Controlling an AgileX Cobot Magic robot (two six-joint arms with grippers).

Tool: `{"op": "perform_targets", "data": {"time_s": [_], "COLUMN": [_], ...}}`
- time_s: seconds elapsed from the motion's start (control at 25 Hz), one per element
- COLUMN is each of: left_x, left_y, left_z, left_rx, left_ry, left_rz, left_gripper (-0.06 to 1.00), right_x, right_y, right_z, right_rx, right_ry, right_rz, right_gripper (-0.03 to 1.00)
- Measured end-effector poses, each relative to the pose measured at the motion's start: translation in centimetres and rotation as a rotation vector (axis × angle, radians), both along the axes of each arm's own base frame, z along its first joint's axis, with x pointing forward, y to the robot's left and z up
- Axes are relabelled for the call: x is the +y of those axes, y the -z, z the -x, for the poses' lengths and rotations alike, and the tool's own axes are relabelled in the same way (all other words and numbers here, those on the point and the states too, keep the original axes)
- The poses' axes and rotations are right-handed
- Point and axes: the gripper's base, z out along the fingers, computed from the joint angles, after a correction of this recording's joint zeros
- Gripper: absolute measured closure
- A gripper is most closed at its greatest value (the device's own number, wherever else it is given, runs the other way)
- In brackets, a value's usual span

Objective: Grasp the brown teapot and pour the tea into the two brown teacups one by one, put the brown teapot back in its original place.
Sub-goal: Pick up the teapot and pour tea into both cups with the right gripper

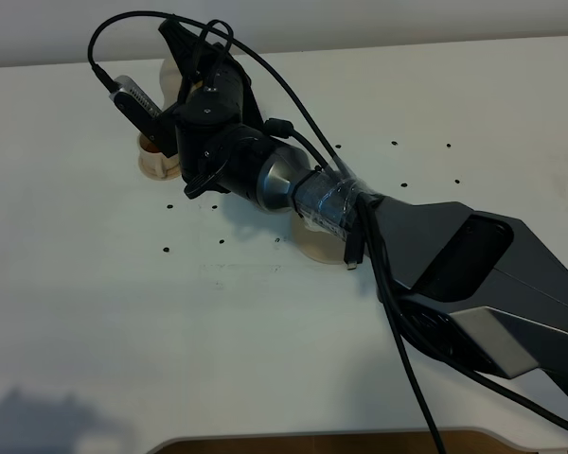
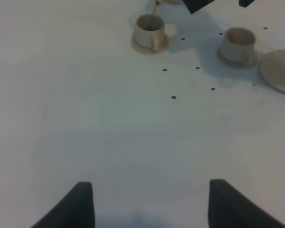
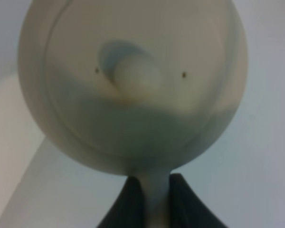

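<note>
My right gripper (image 1: 185, 61) reaches across to the far left and is shut on the loop handle of the brown teapot (image 3: 133, 85). The pot is tipped, and its knobbed lid fills the right wrist view. From above only a pale edge of the teapot (image 1: 164, 74) shows behind the gripper. One brown teacup (image 2: 149, 29) stands on its saucer under the pot, and a thin brown stream (image 2: 156, 7) falls into it; the cup also shows from above (image 1: 154, 151). The second teacup (image 2: 237, 42) stands on its saucer beside it and is hidden under the arm from above. My left gripper (image 2: 149, 209) is open, empty and well short of the cups.
An empty flat round saucer (image 2: 280, 71) lies past the second cup; it also shows under my right forearm (image 1: 314, 244). Cables (image 1: 407, 359) hang from the right arm. Small dark dots (image 2: 174, 97) mark the white table. The table's far edge (image 1: 407, 47) runs just behind the pot.
</note>
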Motion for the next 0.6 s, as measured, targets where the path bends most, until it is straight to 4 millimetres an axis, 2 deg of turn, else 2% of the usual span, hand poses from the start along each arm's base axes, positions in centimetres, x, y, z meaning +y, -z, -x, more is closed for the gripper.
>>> {"op": "perform_targets", "data": {"time_s": [0.6], "left_x": [0.0], "left_y": [0.0], "left_z": [0.0], "left_rx": [0.0], "left_ry": [0.0], "left_rz": [0.0], "left_gripper": [0.4], "right_x": [0.37], "right_y": [-0.27], "right_z": [-0.03], "right_rx": [-0.038], "right_ry": [-0.058], "right_rz": [0.042], "right_gripper": [0.87]}}
